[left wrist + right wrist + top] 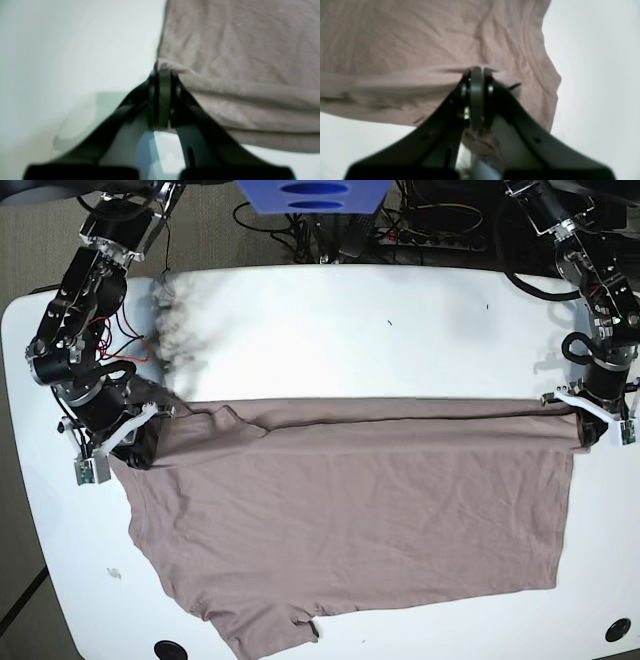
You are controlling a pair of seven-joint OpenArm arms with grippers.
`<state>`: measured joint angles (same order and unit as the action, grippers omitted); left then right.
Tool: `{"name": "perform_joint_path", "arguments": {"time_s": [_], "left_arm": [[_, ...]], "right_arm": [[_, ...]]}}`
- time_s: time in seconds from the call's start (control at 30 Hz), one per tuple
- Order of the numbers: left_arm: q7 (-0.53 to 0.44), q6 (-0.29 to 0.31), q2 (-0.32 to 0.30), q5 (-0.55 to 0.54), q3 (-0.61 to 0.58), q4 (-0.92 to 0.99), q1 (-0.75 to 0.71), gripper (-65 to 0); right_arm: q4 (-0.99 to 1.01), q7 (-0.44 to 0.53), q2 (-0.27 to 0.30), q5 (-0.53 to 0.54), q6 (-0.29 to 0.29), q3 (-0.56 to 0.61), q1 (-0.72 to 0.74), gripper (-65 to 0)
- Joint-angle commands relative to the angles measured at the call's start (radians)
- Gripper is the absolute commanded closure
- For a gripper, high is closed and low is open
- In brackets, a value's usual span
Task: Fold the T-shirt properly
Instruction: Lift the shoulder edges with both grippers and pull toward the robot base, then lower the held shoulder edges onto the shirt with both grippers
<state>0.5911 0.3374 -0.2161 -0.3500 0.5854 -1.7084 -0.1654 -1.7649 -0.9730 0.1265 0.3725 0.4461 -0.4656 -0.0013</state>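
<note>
Both jaws clamped on the T-shirt (350,510): left gripper (588,423) at frame right, right gripper (140,442) at frame left. Held edge taut between, spanning left-right; remaining cloth spread toward bottom over the table (330,320).

Tabletop (330,330): a white surface with rounded corners is seen; a dark smudged patch (172,320) is shown near its far left part.
Blue panel (312,194): placed beyond the far edge of the tabletop, at the middle.
Cables (420,225): black leads are bundled behind the far edge.
Round holes (170,649): dark openings are set at the near corners.
Floor (15,510): grey-brown, seen beside the tabletop.
</note>
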Motion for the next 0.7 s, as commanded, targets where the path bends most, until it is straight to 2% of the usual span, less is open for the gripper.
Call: {"name": "perform_joint_path", "arguments": {"time_s": [0.0,0.23,0.67], "left_arm": [[-0.030,-0.005,-0.018,0.041,-0.011,0.005,0.031,-0.2],[-0.032,-0.002,-0.016,0.107,-0.027,0.039,0.080,-0.3],[-0.011,-0.001,-0.019,0.095,-0.036,0.106,0.150,0.0]], "right_arm": [[0.038,0.023,0.028,0.012,0.000,0.013,0.046,0.0],[0.120,0.026,0.050,0.011,-0.002,0.053,0.102,-0.1],[0.171,0.042,0.035,0.008,-0.001,0.076,0.147,0.0]]}}
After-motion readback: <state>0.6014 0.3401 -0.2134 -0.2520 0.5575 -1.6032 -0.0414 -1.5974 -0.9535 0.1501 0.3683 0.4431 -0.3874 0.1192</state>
